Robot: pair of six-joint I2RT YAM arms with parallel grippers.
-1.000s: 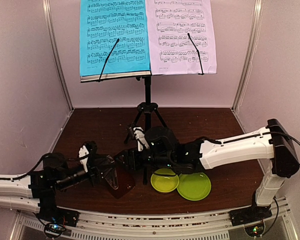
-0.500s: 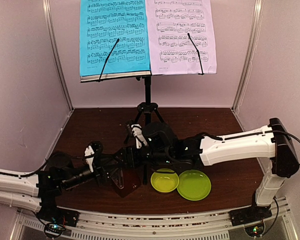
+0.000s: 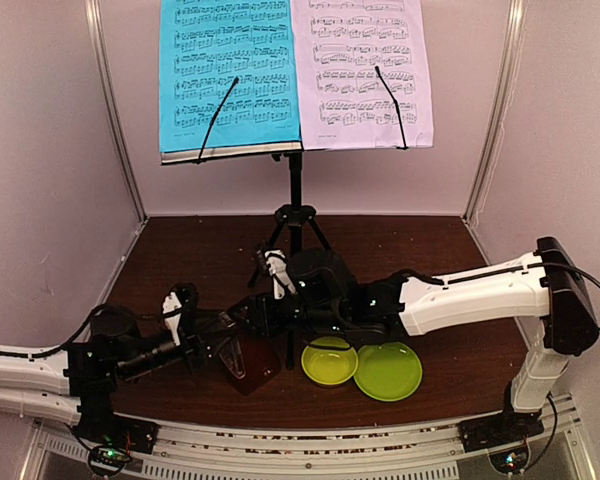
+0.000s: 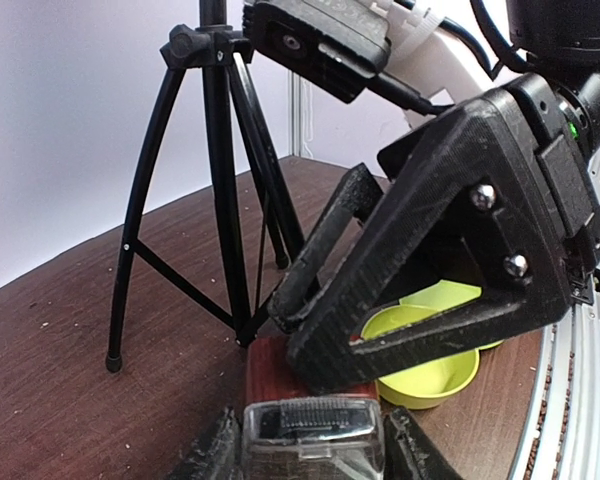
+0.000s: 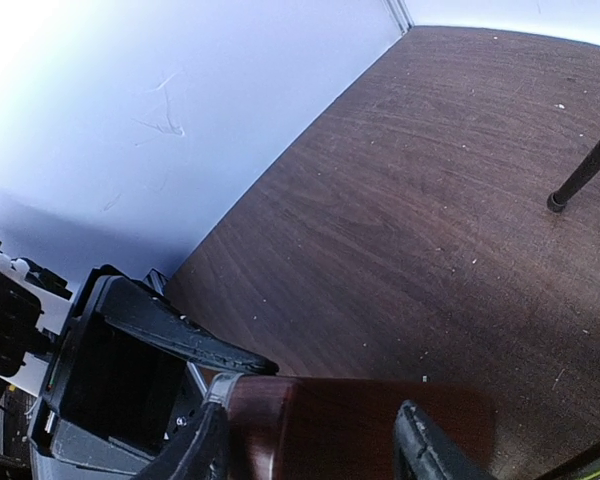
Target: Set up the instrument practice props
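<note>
The black music stand (image 3: 295, 210) is upright at the back on its tripod legs (image 4: 220, 200). It carries a cyan sheet (image 3: 230, 70) and a pale lilac sheet (image 3: 365, 70). The small brown metronome (image 3: 248, 365) is tilted at the front centre, held between both arms. My left gripper (image 4: 313, 455) is shut on its clear-fronted narrow end (image 4: 310, 430). My right gripper (image 5: 315, 450) reaches in from the right. Its fingers press both sides of the brown body (image 5: 320, 420). In the left wrist view, one black right finger (image 4: 325, 240) lies over the metronome.
A lime-green bowl (image 3: 329, 360) and a lime-green plate (image 3: 388, 372) sit side by side just right of the metronome. The bowl (image 4: 430, 355) is below the right gripper. One tripod foot (image 5: 557, 203) rests on the brown table (image 3: 200, 260). Pale walls enclose three sides.
The right gripper's jaws have narrowed onto the metronome. The left arm pushed it right, then drew back a little left, its grip unchanged.
</note>
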